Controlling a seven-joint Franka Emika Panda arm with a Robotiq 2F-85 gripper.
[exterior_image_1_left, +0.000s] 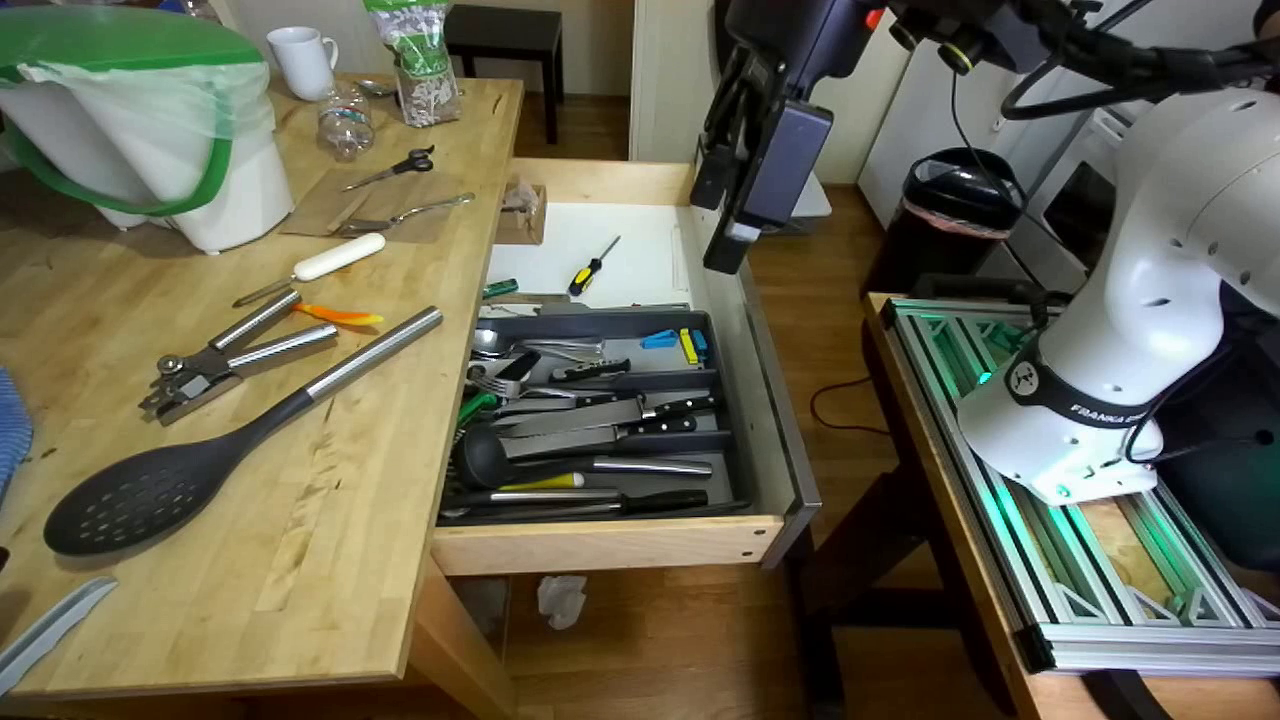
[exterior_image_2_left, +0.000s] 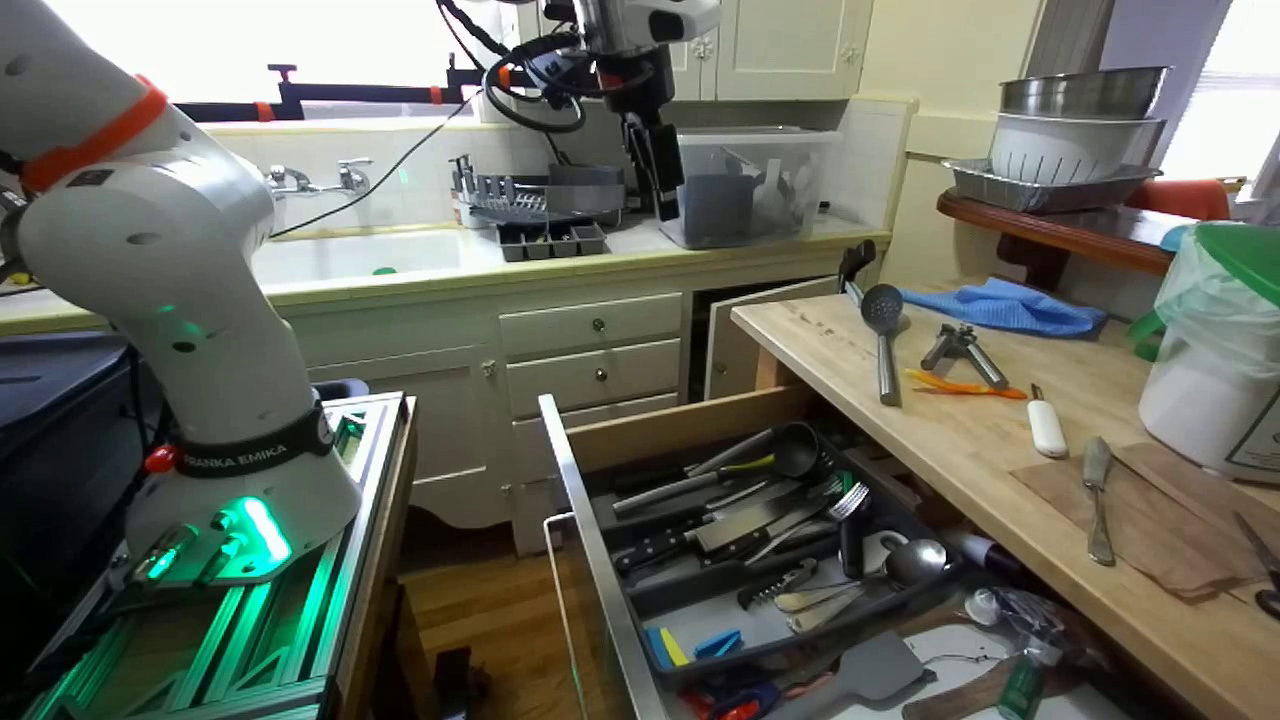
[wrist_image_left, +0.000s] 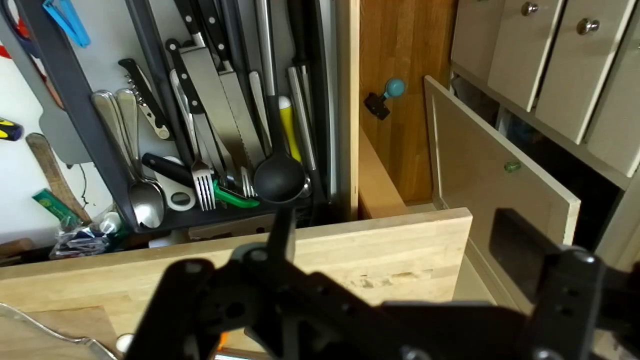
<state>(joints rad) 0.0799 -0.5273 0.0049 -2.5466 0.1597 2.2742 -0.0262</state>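
Gripper (wrist_image_left: 396, 217) is held above the open drawer (exterior_image_1_left: 600, 547), jaws spread wide; nothing pinched, nothing touched. Nearest in the wrist view: black ladle (wrist_image_left: 280, 177) in the tray (exterior_image_1_left: 600, 325), its bowl seen just past one fingertip; the true height gap is hard to judge. The hover is best done with jaws left wide and clearance given to the drawer's sides and the worktop (wrist_image_left: 380, 255). Any lowering would best be made slowly and straight down, since the tray is packed. Any closing on the ladle would be cleanest across its steel handle, square to the long axis.

Ladle's long axis is run between worktop and drawer front (exterior_image_1_left: 778, 400): bowl pointed at the worktop, handle end at the front. Knives (wrist_image_left: 242, 117) are laid roughly the same way, handles frontward. Yellow handle (wrist_image_left: 287, 122) is lodged alongside. Farther out, slotted spoon (exterior_image_1_left: 140, 500) is rested on the worktop, head turned away from the drawer.
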